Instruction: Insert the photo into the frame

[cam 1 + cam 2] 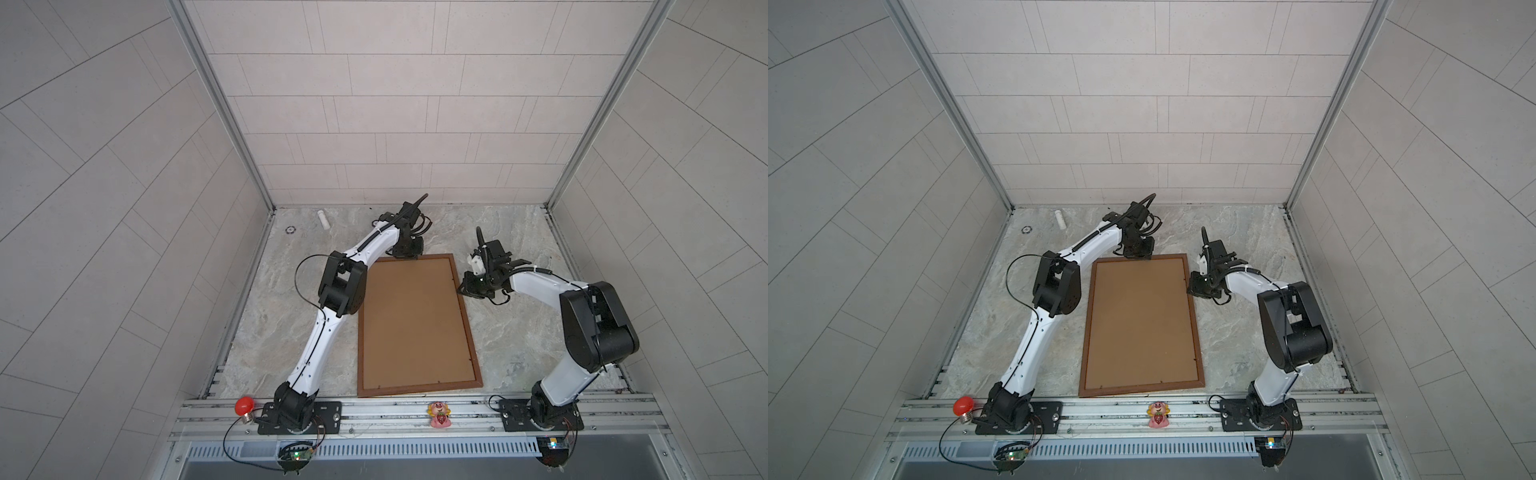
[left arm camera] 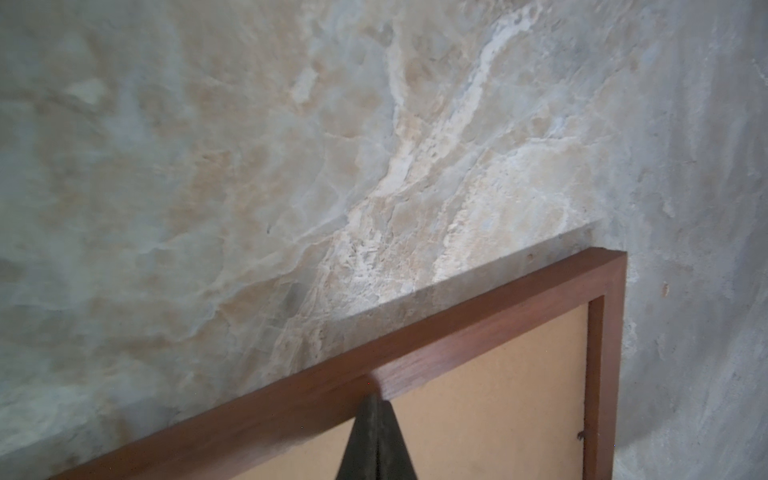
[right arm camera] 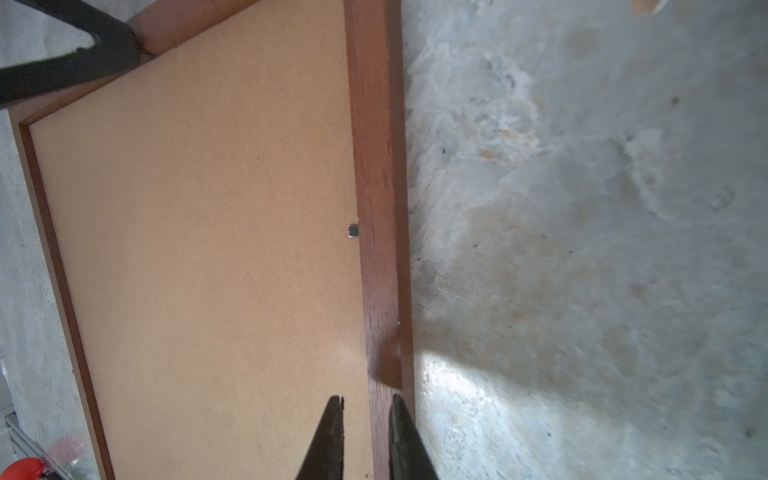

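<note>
frame lies back-up, long axis near-to-far on bench; l gripper, jaws together, at its far rail; r gripper narrowly parted astride right rail, grip unclear.

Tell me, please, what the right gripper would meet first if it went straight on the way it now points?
Most likely the frame: the right gripper points down at its side rail, which lies between the jaws. Whether they already pinch it I cannot tell; the backing board lies inside.

Left wrist view's edge cuts off the frame and left fingers
</note>
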Available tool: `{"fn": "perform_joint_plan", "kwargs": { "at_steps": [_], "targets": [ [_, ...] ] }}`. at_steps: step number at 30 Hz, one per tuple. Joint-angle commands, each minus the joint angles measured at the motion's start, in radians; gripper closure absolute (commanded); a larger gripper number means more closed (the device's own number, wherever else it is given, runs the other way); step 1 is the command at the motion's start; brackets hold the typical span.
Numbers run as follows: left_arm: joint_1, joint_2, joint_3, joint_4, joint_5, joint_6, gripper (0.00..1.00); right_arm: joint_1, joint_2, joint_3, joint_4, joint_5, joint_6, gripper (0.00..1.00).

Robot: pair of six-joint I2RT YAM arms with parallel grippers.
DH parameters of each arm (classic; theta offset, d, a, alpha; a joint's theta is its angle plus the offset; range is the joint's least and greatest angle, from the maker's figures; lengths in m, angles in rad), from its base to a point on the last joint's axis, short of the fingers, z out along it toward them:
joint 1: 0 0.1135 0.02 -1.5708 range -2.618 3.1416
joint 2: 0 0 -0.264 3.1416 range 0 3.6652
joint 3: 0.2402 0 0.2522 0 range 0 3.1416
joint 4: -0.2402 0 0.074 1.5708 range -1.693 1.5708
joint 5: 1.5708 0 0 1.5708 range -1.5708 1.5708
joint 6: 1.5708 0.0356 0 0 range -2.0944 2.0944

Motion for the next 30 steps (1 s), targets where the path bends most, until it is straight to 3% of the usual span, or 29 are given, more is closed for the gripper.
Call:
{"fn": "perform_joint_plan", "kwargs": {
  "at_steps": [1, 16, 30],
  "targets": [
    [-0.005, 0.044, 0.018, -0.017, -0.002, 0.011, 1.00, 0.002, -0.011, 0.012, -0.017, 0.001, -0.013, 0.83],
    [-0.003, 0.055, -0.012, -0.094, -0.025, 0.019, 1.00, 0.002, -0.007, 0.017, -0.019, -0.005, -0.014, 0.83],
    [-0.005, 0.009, -0.210, -0.049, -0.043, 0.025, 1.00, -0.004, -0.004, 0.019, -0.017, -0.016, -0.013, 0.83]
  ]
}}
